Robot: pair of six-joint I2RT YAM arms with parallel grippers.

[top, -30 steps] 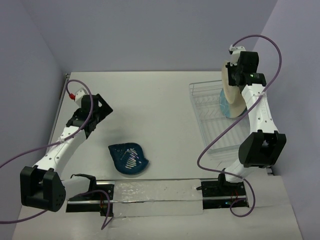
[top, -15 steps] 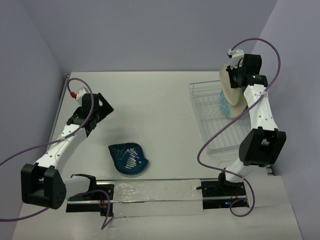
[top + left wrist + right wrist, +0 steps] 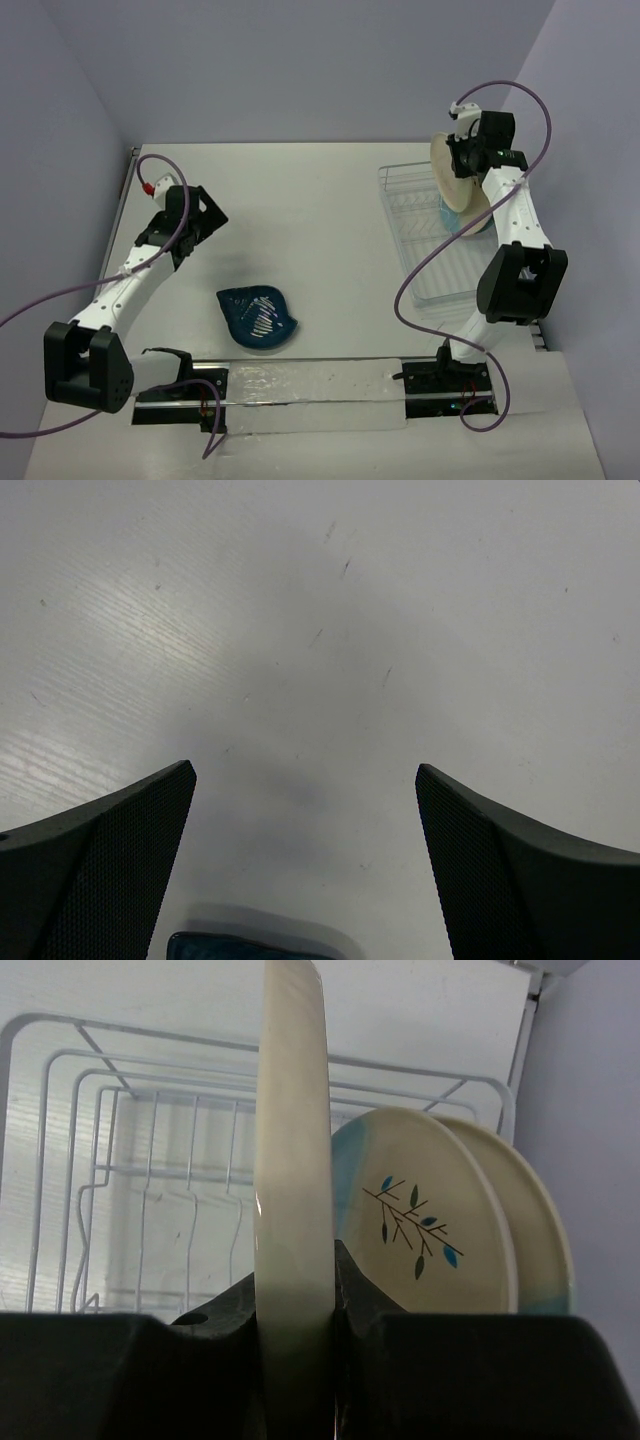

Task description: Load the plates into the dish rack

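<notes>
- While my right gripper [image 3: 297, 1295] pinches the pale yellow plate [image 3: 293, 1140] by its upper rim, jaws pressed onto it, the plate hangs on edge above the dish rack [image 3: 150, 1042].
- Over the last second the arm has swung it a little away from the two sprig plates [image 3: 425, 1215] already standing in the rack, towards the free slots beside them.
- I judge that lowering it into the neighbouring slot comes next.
- My left gripper [image 3: 305, 770] is spread wide and empty over the table [image 3: 330, 630]; the teal leaf-shaped dish [image 3: 258, 316] lies there, not yet loaded.

Plate [image 3: 293, 1210] upright over rack [image 3: 420, 255], sprig plates [image 3: 420, 1225] seemingly slotted
</notes>
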